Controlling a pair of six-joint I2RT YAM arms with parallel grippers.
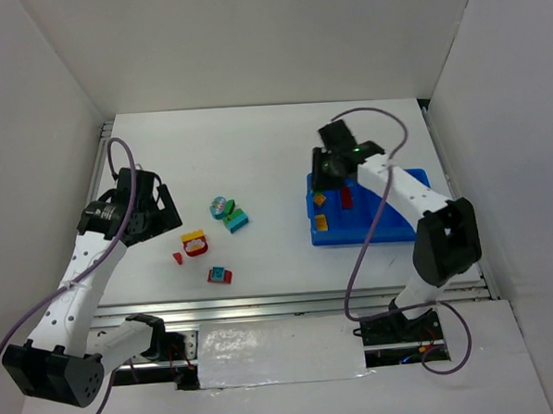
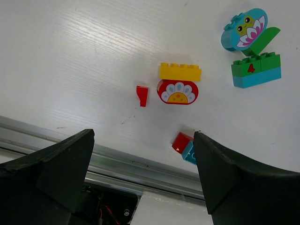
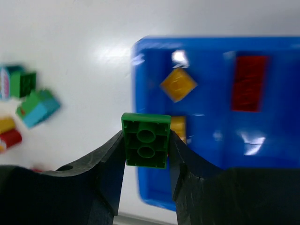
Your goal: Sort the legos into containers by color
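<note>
1. The right gripper (image 3: 146, 146) is clamped on a small green plastic brick (image 3: 146, 139). It holds the brick by its two sides, with the hollow underside facing the wrist camera.
2. The green brick hangs above the left edge of a shallow bright-blue plastic tray (image 3: 281, 93) at the right of the white table (image 1: 264, 152).
3. The tray's left compartment holds a yellow diamond-set brick (image 3: 178, 84) and a second yellow piece (image 3: 178, 128). A long red brick (image 3: 248, 83) lies in the next compartment to the right.
4. The left gripper (image 2: 143, 164) hovers over the table's left side with its jaws spread wide and nothing between them.
5. Loose bricks lie below it:
   - a yellow brick (image 2: 180, 71) touching a red half-round flower brick (image 2: 177, 92)
   - a tiny red piece (image 2: 142, 95) just to the left
   - a red-and-teal brick (image 2: 185, 145) nearer
   - a teal round frog brick (image 2: 243, 29) and a green-over-teal brick (image 2: 256, 70) to the far right
</note>
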